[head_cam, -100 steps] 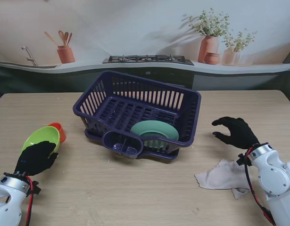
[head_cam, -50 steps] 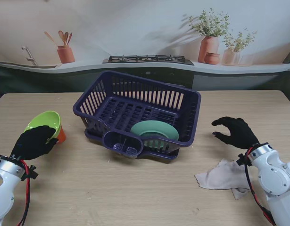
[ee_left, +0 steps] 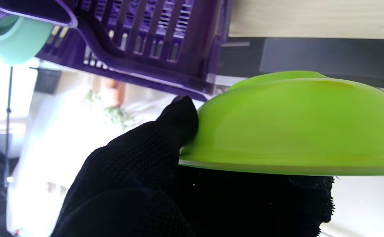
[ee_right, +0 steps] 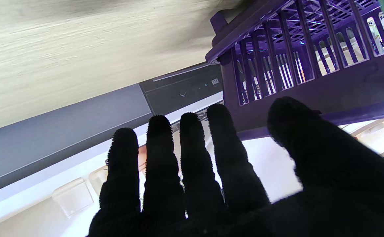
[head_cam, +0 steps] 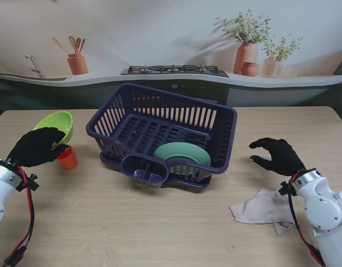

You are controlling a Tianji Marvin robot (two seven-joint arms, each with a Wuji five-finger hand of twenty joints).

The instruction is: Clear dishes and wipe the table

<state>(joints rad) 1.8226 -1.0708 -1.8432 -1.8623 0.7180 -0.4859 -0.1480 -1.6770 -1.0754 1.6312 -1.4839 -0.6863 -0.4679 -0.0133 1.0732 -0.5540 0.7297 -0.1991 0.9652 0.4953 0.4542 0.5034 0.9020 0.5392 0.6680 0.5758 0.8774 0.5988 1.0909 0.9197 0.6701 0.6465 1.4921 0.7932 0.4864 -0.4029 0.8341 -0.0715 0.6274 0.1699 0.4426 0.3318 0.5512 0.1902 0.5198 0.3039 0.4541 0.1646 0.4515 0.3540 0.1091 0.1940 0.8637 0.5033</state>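
The bowl (head_cam: 55, 125), lime green, is the dish in hand: the left hand (head_cam: 36, 147) grips it by the rim and holds it tilted above the table (head_cam: 159, 222) at the left side, with the thumb (ee_left: 178, 115) pressed on the outer wall as the left wrist view shows. An orange cup (head_cam: 67, 158) stands on the table just beside that hand, under the bowl's near edge. To the right of these sits the purple rack (head_cam: 162, 133), with a green plate (head_cam: 182, 153) already propped inside near its front.

The right hand (head_cam: 276, 156) hovers empty over the table right of the rack, fingers (ee_right: 192, 154) spread and slightly curled. A grey cloth (head_cam: 261, 209) lies crumpled on the table just nearer to me than that hand, not touched by it.

The step looks to be the clearing of dishes, with the bowl on its way to the rack. The next move, as I judge it, calls for carrying the bowl rightward, high enough to pass the rack's near wall, and setting it in a free slot apart from the plate. The cup would remain, and then the wiping.

Counted: one bowl, one cup, one plate, one rack, one cloth, two hands.
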